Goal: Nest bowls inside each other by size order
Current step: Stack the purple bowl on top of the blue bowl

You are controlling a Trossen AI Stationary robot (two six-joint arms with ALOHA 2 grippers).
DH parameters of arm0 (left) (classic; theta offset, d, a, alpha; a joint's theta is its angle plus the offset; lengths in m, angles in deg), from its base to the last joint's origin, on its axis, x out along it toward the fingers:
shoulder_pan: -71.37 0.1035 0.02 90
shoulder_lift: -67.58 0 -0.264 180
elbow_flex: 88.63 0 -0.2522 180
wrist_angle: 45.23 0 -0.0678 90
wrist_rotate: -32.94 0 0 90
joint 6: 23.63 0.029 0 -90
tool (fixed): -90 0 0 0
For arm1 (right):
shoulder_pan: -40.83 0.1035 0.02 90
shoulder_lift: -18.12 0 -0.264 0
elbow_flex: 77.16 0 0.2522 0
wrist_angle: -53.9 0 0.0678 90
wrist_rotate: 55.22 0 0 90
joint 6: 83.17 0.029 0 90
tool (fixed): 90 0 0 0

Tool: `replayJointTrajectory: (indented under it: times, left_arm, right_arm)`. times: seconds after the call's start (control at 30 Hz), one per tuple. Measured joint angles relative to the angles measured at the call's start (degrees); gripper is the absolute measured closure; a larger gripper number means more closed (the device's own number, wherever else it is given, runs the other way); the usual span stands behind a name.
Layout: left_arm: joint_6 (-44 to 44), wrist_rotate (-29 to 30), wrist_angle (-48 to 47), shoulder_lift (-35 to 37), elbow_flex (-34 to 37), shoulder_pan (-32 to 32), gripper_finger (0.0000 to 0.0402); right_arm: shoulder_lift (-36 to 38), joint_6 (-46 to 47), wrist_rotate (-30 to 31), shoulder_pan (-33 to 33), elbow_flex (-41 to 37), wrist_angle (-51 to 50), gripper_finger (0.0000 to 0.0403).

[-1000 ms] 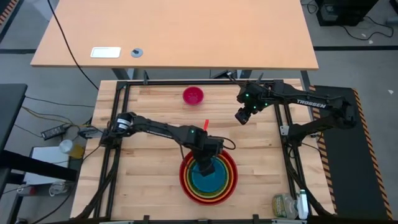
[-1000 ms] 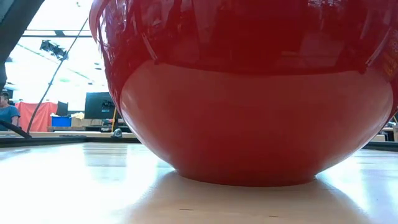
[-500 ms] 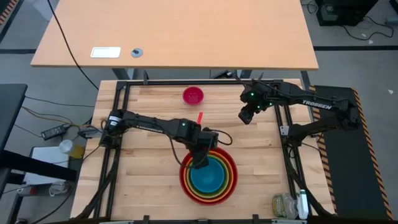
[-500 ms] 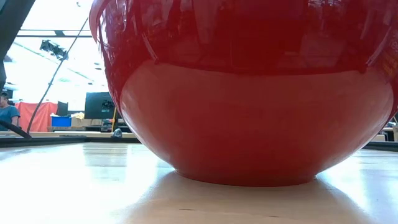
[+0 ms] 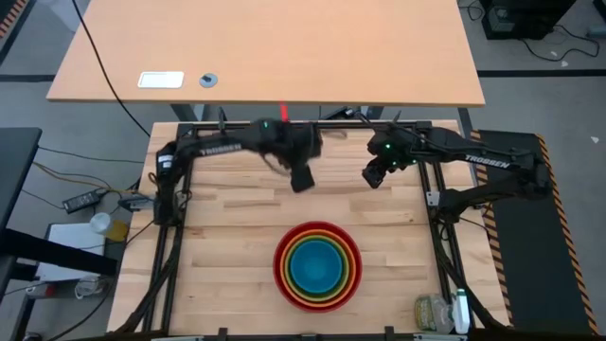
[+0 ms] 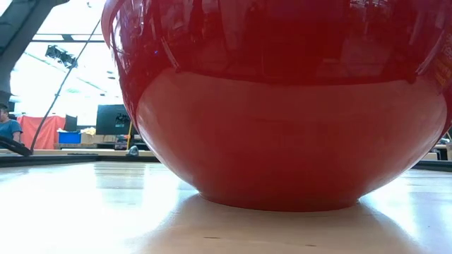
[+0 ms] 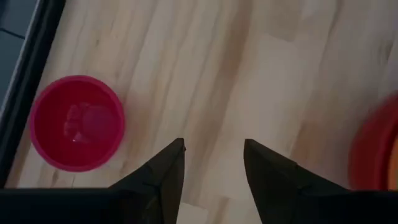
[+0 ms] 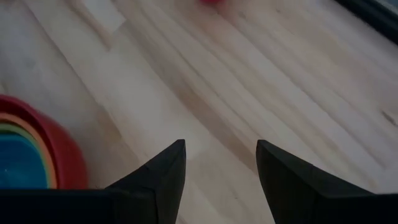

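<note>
Four bowls sit nested on the table near its near edge: red (image 5: pixel 317 301) outermost, then orange (image 5: pixel 317 234), lime green (image 5: pixel 347 267) and blue (image 5: pixel 317 269) innermost. The red bowl's wall fills the low view (image 6: pixel 282 113), its base on the table. The small pink bowl (image 7: pixel 76 122) stands upright on the table near the far edge. In the high view my left arm hides it. My left gripper (image 5: pixel 301 178) (image 7: pixel 212 155) is open and empty, beside the pink bowl. My right gripper (image 5: pixel 372 175) (image 8: pixel 221 158) is open and empty at the far right.
A black metal frame (image 5: pixel 284 124) runs along the table's far edge and sides. A plastic bottle (image 5: pixel 436 313) lies off the near right corner. Bare wood lies between the nested bowls and both grippers.
My left gripper has risen out of the nested bowls and swung toward the table's far edge, ending beside the pink bowl. The blue bowl has stayed inside the green one. My right gripper has barely shifted.
</note>
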Motion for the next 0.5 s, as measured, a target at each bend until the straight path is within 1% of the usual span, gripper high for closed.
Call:
replayJointTrajectory:
  times: [0.1, 0.17, 0.23, 0.33, 0.5]
  left_arm:
    - [1.7, -4.1, 1.9, 0.0, 0.5, 5.6, 0.0237]
    - [1.4, -6.7, 4.1, 0.2, 2.8, 9.4, 0.0237]
    - [0.8, -9.9, 4.1, 0.4, 6.1, 13.0, 0.0237]
    - [-0.3, -10.9, 6.1, 1.1, 11.9, 17.4, 0.0237]
    - [-7.3, -12.1, 11.0, 2.3, 20.3, 23.4, 0.0237]
  right_arm:
    - [1.1, 2.1, 2.5, 1.1, 0.0, 0.2, 0.0202]
    - [1.8, 3.4, 4.6, 1.8, 0.0, 0.3, 0.0202]
    - [2.4, 4.1, 6.3, 2.6, 0.0, 0.7, 0.0202]
    - [2.6, 4.4, 8.0, 3.7, 0.0, 1.8, 0.0202]
    - [2.5, 5.9, 8.7, 4.6, 0.0, 4.2, 0.0202]
